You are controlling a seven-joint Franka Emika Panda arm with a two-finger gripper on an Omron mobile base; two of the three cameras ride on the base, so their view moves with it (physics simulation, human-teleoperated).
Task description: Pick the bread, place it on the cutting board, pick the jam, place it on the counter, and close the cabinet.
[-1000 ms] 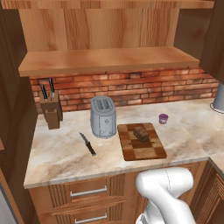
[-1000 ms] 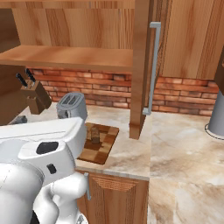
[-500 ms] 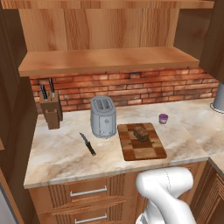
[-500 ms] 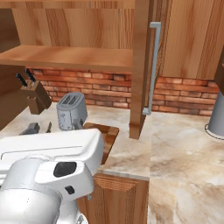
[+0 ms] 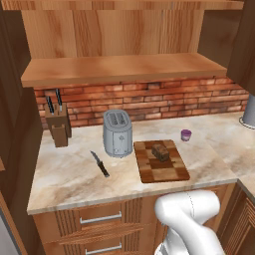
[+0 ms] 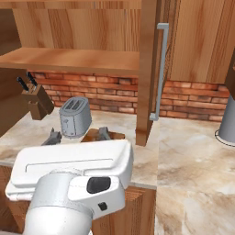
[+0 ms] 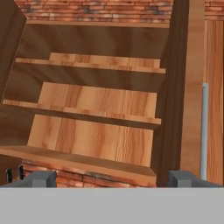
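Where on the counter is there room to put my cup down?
The counter has a bare patch in front of the knife block, left of the knife. Another lies right of the cutting board, past the jam. Toaster, board and bread crowd the middle.

— What's over on the left, by the brick wall [image 5: 149, 102]?

— A wooden knife block [image 5: 58, 127], two dark handles sticking up out of it. Right of it stands a silver two-slot toaster [image 5: 117, 132], slots facing up.

— And lying loose?

— A black-handled knife [image 5: 100, 164], flat on the stone, just near of the toaster and a little to its left, not touching it.

— Far right?

— A grey metal vessel [image 6: 227, 123], near the bricks; I can't tell what kind.
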